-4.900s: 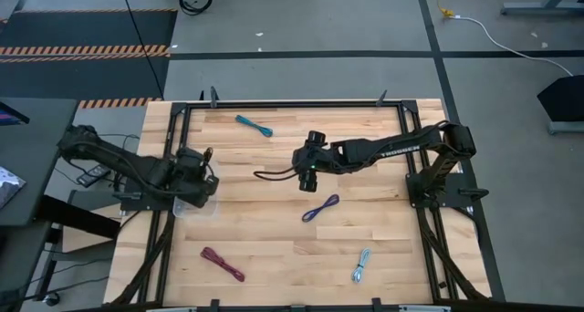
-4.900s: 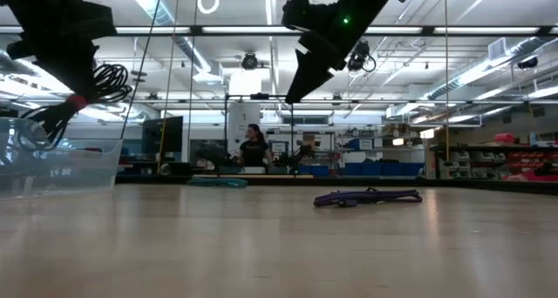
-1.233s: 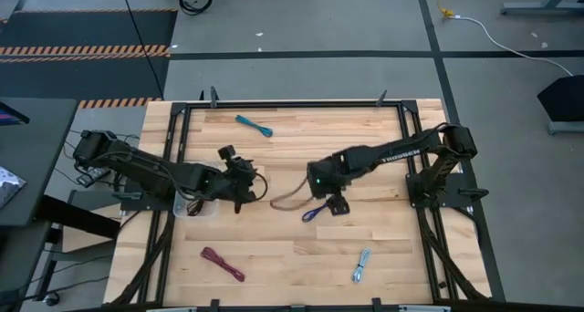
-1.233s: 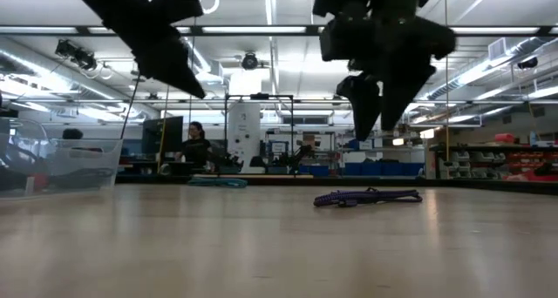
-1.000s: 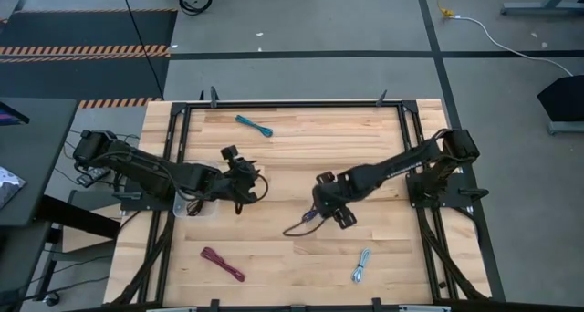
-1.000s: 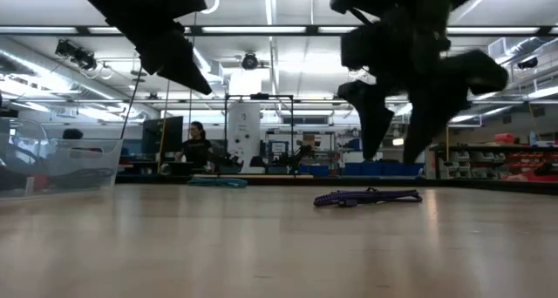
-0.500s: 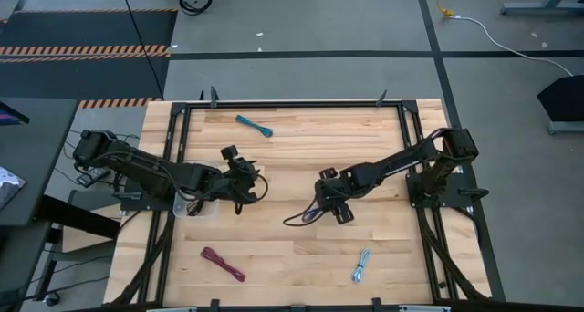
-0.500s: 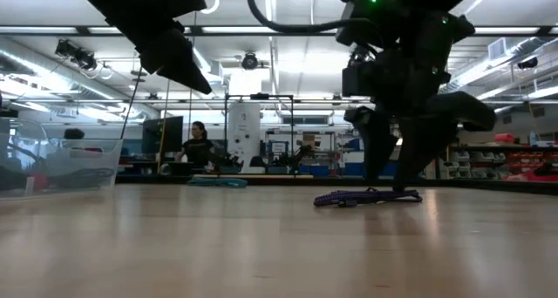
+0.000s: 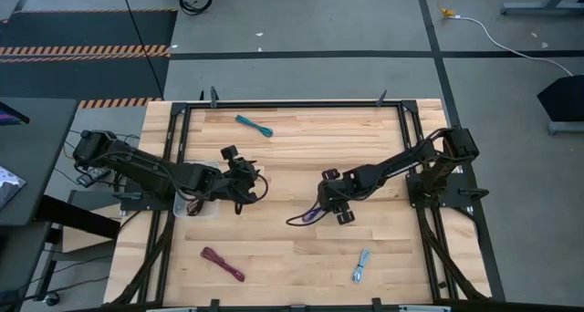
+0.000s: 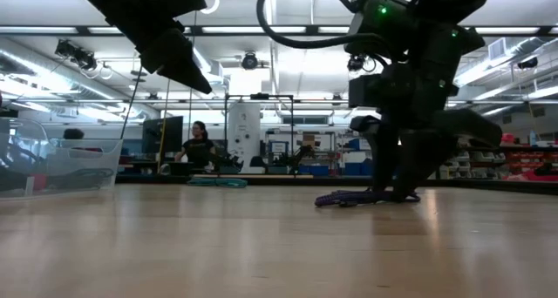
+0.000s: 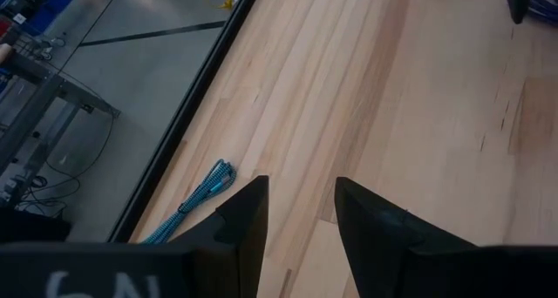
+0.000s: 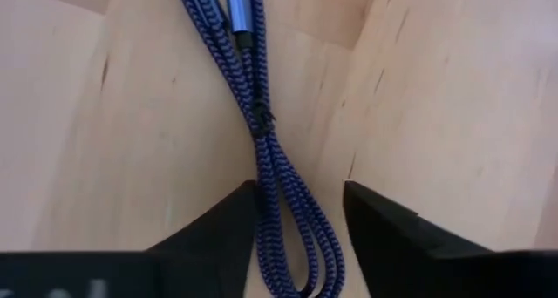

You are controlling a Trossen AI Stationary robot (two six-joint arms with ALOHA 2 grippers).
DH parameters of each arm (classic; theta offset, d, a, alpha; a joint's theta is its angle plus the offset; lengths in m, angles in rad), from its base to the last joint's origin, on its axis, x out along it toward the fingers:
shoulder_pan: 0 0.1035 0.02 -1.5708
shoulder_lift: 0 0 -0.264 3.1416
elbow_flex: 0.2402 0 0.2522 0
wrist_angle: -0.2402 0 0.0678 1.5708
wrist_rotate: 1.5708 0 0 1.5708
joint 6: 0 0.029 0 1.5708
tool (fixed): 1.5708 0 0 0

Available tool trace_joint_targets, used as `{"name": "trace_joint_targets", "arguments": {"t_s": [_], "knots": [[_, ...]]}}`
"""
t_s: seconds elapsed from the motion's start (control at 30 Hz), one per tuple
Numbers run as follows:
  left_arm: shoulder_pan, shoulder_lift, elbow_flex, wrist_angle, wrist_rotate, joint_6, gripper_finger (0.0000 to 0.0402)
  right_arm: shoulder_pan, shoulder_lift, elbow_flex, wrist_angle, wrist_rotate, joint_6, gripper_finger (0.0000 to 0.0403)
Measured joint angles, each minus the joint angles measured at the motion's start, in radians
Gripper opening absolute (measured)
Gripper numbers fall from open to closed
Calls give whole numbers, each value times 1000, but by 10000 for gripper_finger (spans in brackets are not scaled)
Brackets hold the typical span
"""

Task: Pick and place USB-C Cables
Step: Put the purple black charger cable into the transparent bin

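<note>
Right hand (image 12: 296, 215) spread astride purple cable (image 12: 261, 115) at bench centre, not yet pinched; teal (image 9: 254, 125), maroon (image 9: 222, 264), pale blue-grey (image 9: 361, 265) cables unpicked; left hand (image 11: 301, 211) spread, idle.

The purple cable (image 12: 272, 150), braided and folded into a narrow bundle, lies flat on the tabletop (image 9: 383, 248) between my right pincer's (image 12: 296, 213) parted fingers. From it, the teal cable (image 9: 254, 125) lies far up-left, the maroon cable (image 9: 223, 264) down-left, the pale blue-grey cable (image 9: 361, 265) below.
</note>
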Motion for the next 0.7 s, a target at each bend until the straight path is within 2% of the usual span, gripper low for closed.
{"name": "trace_joint_targets", "arguments": {"t_s": [0.2,0.27,0.43,0.53,0.7], "knots": [[0,0,0,0,0,-1,142,15,0,-2,13,20,-38,43],[0,0,0,0,0,-5,141,18,0,-2,28,36,-53,16],[0,0,0,3,0,-6,141,23,2,53,50,128,-72,26],[0,-1,0,16,0,-3,142,22,2,121,63,182,-114,13],[-4,-1,0,48,0,26,142,22,2,244,131,245,-157,13]]}}
